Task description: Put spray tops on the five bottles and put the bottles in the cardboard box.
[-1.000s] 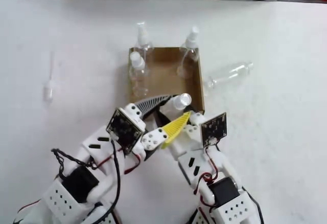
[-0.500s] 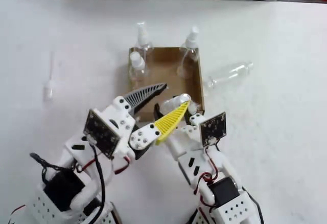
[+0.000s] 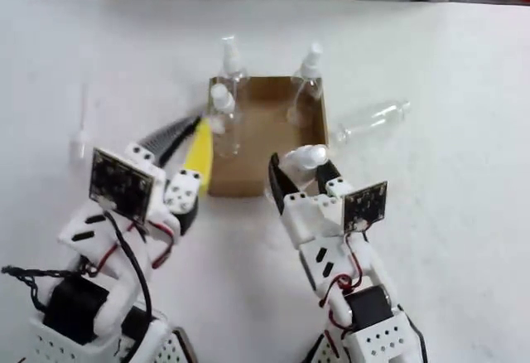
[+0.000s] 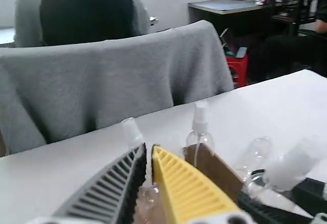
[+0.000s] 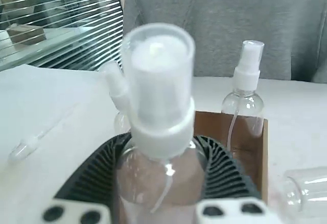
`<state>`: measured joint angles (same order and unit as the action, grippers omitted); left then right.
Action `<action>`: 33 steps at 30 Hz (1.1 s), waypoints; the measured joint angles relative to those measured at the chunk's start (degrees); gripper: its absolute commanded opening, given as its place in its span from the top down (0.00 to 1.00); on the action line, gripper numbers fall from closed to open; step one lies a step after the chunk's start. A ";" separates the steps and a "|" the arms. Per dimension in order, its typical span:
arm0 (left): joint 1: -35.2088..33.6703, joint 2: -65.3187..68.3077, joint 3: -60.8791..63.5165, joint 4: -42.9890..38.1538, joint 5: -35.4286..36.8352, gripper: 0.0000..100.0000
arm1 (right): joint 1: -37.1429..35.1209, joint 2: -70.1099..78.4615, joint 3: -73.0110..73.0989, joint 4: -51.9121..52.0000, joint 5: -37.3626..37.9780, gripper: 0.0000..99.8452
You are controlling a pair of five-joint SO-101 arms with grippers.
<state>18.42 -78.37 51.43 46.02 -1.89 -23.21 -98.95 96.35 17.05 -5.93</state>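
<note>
Fourth bottle held at the cardboard box; job looks past halfway.
Right gripper: fingers clamped round it, spray top on, at the box's near right corner, not yet let go. Three topped bottles stand in the box. Left gripper: just left of the box, fingers closed together, empty. To do: fifth bottle lies topless on the tabletop right of the box; loose spray top far left.

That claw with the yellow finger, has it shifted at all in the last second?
Yes. The left end effector swung to the left, from over the cardboard box's near edge to beside its left wall.
</note>
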 measured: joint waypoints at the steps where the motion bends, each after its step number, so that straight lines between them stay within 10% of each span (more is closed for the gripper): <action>1: -1.85 -0.26 0.70 0.00 0.00 0.98 | 0.18 0.00 0.00 -0.62 0.00 0.99; 10: -13.19 0.09 18.81 -0.97 0.00 0.98 | 3.60 0.00 -1.32 -3.25 0.00 0.99; 19: -24.88 0.09 40.18 -19.34 0.00 0.98 | 3.78 0.00 -5.98 -3.25 2.20 0.99; 33: -28.04 0.09 46.15 -26.29 0.00 0.97 | 3.69 20.92 -18.29 -9.32 2.99 0.99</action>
<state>-9.63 -78.29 97.58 19.74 -1.89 -19.52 -78.02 78.07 7.74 -2.95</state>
